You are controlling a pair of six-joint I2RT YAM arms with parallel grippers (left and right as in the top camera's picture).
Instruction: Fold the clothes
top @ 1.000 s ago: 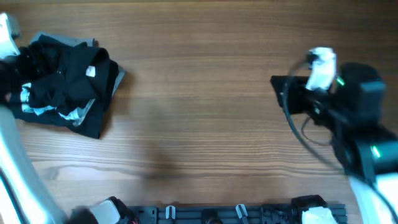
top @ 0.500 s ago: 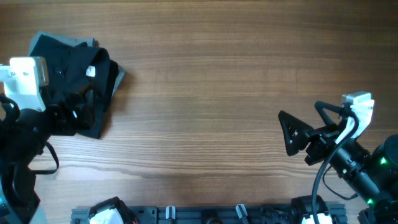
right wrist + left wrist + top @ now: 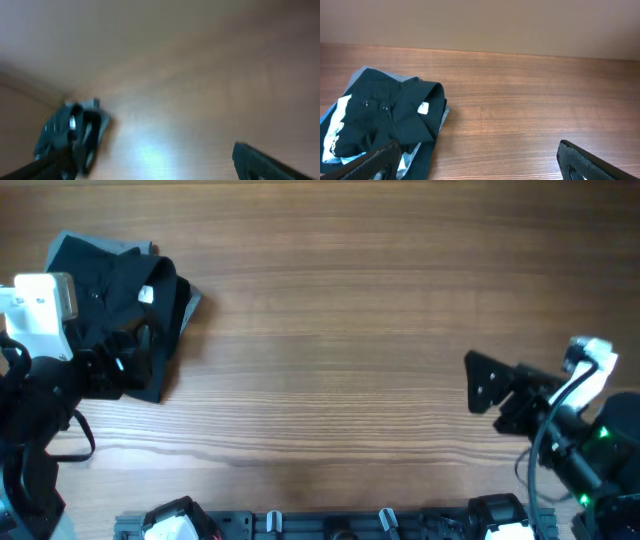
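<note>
The clothes [image 3: 115, 305] lie in a crumpled pile at the table's far left: mostly black fabric with a small white tag [image 3: 147, 295] and bits of light blue and grey at the edges. My left gripper [image 3: 118, 360] stands open high above the table. In the left wrist view the clothes [image 3: 385, 117] fill the lower left, and the left gripper [image 3: 480, 167] has one finger over the pile's edge and nothing between its fingers. My right gripper [image 3: 490, 395] is open low on the right, far from the pile. The blurred right wrist view shows the clothes [image 3: 75, 132] far off and that gripper [image 3: 155, 167] empty.
Bare wooden table [image 3: 330, 330] stretches between the two arms. A dark rack [image 3: 340, 525] runs along the table's front edge. A plain wall [image 3: 480, 22] rises behind the far edge.
Both grippers have opened wide. The left arm swung in from the left edge, high above the table. The right arm drew back from the upper right to the lower right.
</note>
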